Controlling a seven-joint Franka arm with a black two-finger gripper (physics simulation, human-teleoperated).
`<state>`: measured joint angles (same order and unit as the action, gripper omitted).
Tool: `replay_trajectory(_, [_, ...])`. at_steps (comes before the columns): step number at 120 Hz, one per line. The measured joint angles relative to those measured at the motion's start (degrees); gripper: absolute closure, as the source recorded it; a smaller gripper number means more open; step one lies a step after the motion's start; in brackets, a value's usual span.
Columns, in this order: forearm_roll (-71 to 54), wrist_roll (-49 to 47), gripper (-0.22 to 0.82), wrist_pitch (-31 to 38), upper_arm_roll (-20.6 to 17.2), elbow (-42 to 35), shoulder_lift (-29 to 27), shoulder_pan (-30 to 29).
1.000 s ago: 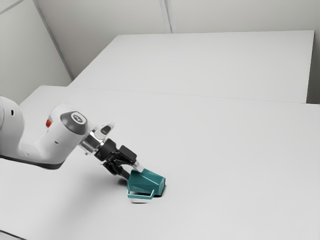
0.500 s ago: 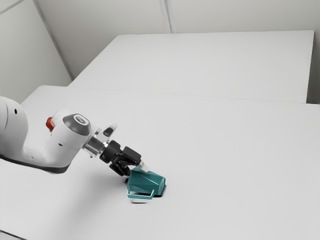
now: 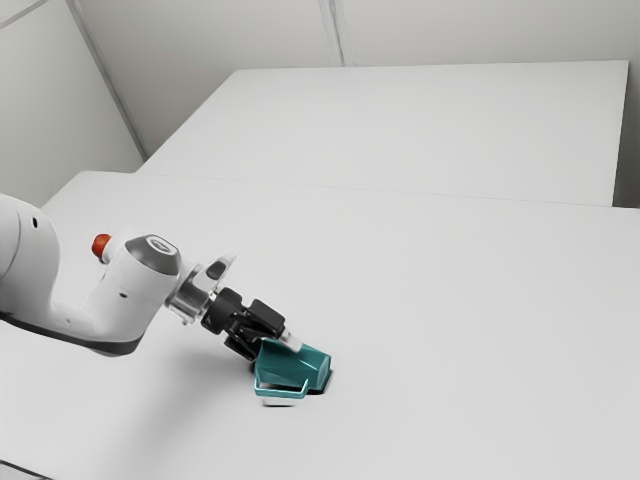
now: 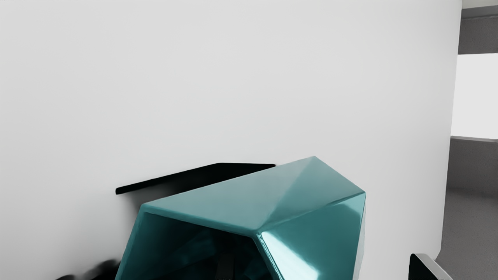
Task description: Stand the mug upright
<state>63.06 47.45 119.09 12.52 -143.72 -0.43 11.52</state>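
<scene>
Black tool [image 3: 279, 342] angled down at the toppled teal mug [image 3: 296, 366], its 2 fingers spread apart.

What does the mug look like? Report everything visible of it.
The mug is glossy teal, with a faceted body and an angular handle; the material could be glazed ceramic or metal. It lies on its side on the white table, open mouth toward the gripper, base toward the exterior view's right. Whether the gripper touches it, I cannot tell.
</scene>
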Motion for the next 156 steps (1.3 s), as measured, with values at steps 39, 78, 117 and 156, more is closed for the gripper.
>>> replay_trajectory(39, [1.4, 2.0, 0.41, -0.1, -0.1, -0.1, 0.4, -0.4])
replay_trajectory(78, [2.3, 3.1, 0.6, 0.0, -0.6, 0.3, 0.0, -0.7])
replay_trajectory(117, [3.8, 3.4, 0.75, 0.1, -3.4, 4.1, -1.4, 0.1])
replay_trajectory(156, [-17.8, -0.3, 0.77, 1.0, -6.8, 18.5, -5.4, -0.4])
